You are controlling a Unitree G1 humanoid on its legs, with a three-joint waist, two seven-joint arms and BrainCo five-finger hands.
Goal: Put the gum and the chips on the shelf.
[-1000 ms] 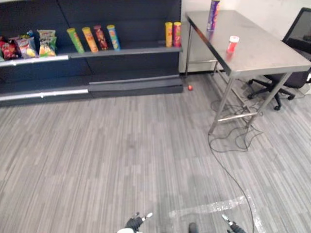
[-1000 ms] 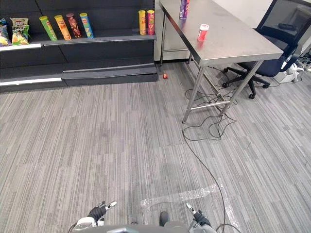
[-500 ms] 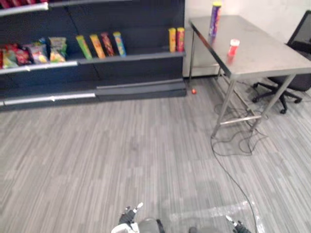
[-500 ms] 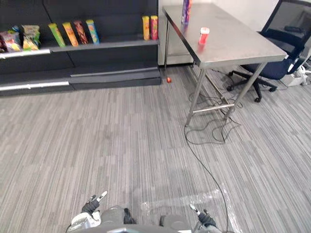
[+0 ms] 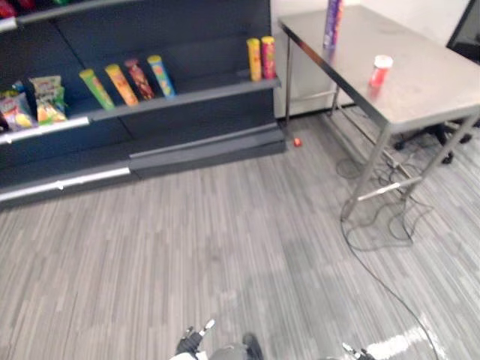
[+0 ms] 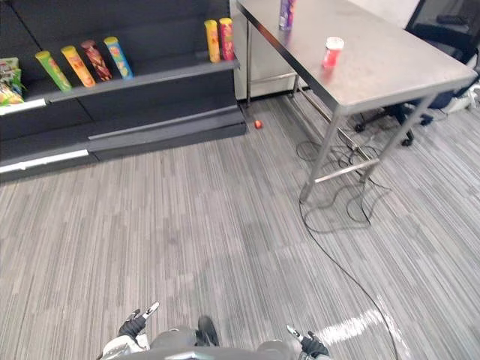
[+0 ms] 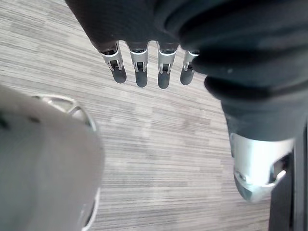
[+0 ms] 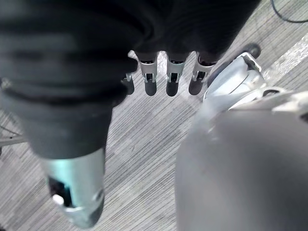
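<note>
Standing on table [image 5: 424, 84]: gum [image 5: 381, 70]; chips [image 5: 332, 22] near far corner.

Bright, even light; glare on the steel table [image 6: 390, 71] and floor strip [image 6: 351, 328].

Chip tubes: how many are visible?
7. Leaning on the shelf: green tube, orange tube, dark red tube, blue tube. Upright at its right end: yellow tube, red tube. On the table: purple tube. Others may be hidden.
</note>
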